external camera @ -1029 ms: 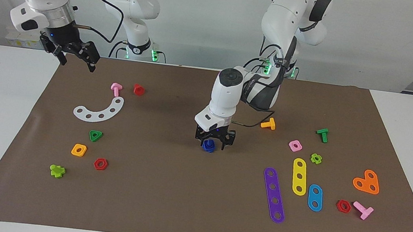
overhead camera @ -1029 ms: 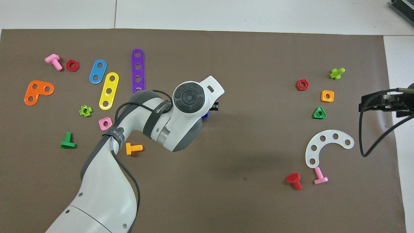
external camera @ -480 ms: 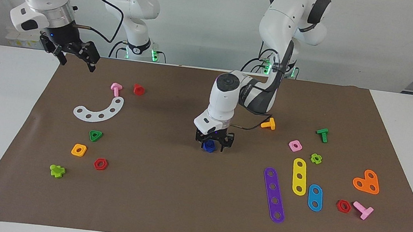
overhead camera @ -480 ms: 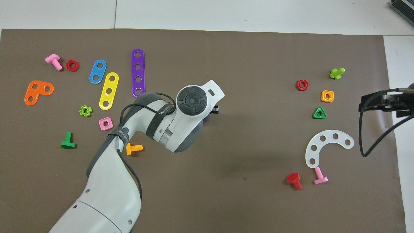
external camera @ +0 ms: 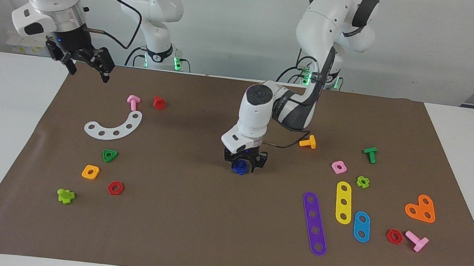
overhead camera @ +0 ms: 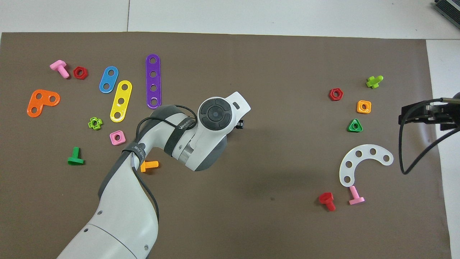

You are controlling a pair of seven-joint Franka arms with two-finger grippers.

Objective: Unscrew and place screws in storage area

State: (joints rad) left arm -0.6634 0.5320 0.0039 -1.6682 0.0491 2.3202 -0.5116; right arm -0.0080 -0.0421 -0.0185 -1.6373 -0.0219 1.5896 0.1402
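Observation:
A dark-blue screw (external camera: 240, 168) stands on the brown mat (external camera: 190, 217) near its middle. My left gripper (external camera: 243, 164) is down over it, open, with a finger on each side of it. In the overhead view the left hand (overhead camera: 215, 115) hides the screw. The storage area lies toward the right arm's end, around a white curved strip (external camera: 115, 126) that also shows in the overhead view (overhead camera: 363, 162). My right gripper (external camera: 89, 73) waits open in the air over the mat's edge near that strip, and it shows in the overhead view (overhead camera: 401, 117) too.
Around the white strip lie a pink bolt (external camera: 133, 102), a red bolt (external camera: 159, 102), a green triangular nut (external camera: 109, 155), an orange nut (external camera: 90, 172) and a red nut (external camera: 115, 188). Purple (external camera: 314, 224), yellow (external camera: 344, 202) and blue (external camera: 361, 226) strips lie toward the left arm's end.
My left gripper has come down around the dark-blue screw and now covers it from above. The right arm has not moved.

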